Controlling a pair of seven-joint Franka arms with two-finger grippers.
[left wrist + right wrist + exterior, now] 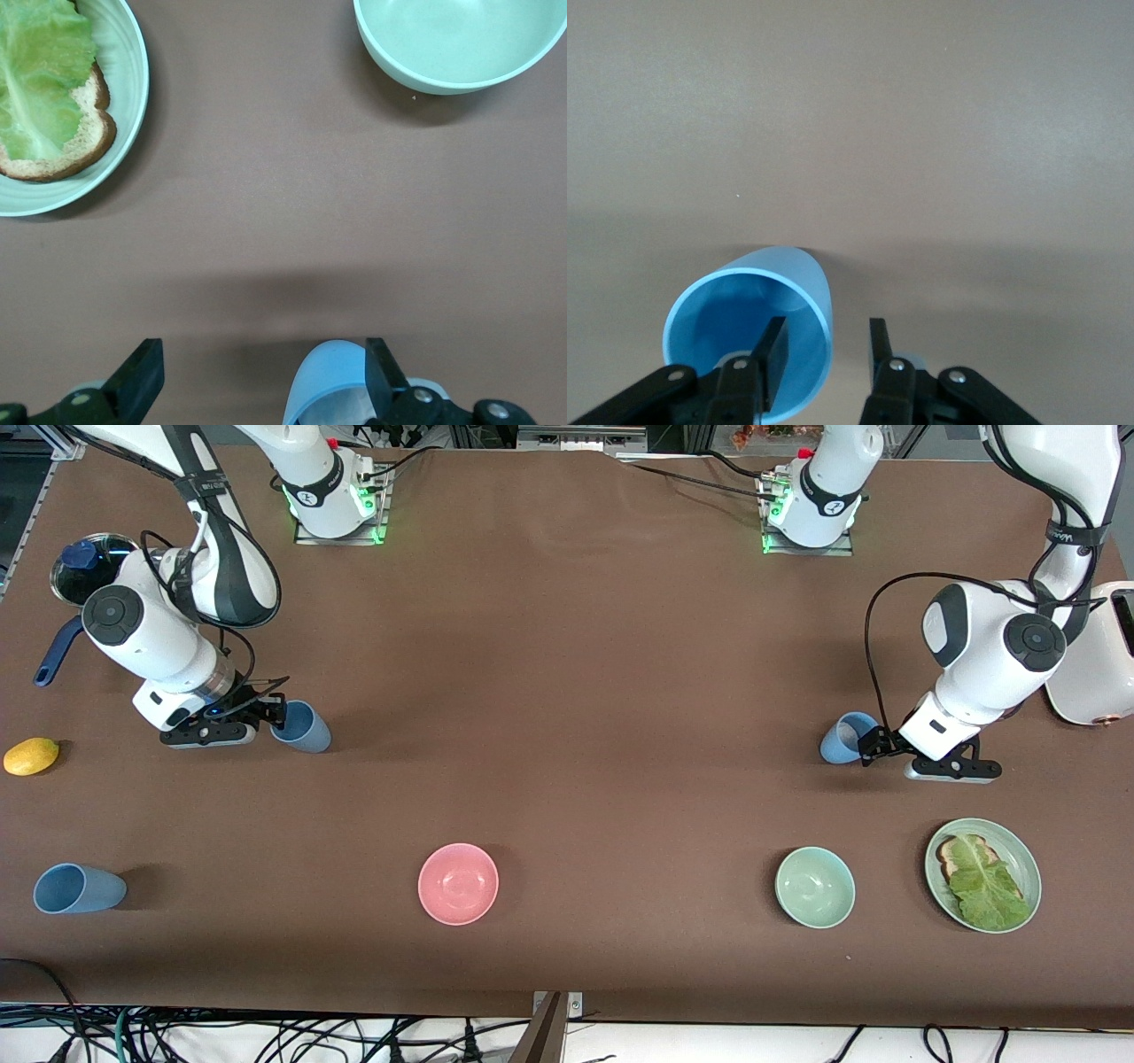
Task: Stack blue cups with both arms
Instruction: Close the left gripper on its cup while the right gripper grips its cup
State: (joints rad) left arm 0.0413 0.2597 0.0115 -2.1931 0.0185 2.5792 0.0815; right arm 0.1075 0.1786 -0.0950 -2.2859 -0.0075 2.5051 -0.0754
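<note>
Three blue cups show. One blue cup (304, 728) stands upright at the right arm's end, mouth toward my right gripper (275, 714). In the right wrist view, my right gripper (828, 341) is open: one finger is inside this cup (744, 310) and the other outside, astride its wall. A second blue cup (844, 738), whitish inside, is at my left gripper (871, 746). In the left wrist view, my left gripper (261, 372) is wide open, with this cup (330, 376) against one finger (379, 367). A third blue cup (78, 888) stands upright, nearer the front camera.
A pink bowl (458, 883), a mint-green bowl (815, 887) (461, 53) and a green plate (1028, 852) (133, 80) with bread and lettuce sit nearer the front camera. A lemon (31, 755) and a dark-blue pot (84, 571) are at the right arm's end. A white appliance (1099, 664) is at the left arm's end.
</note>
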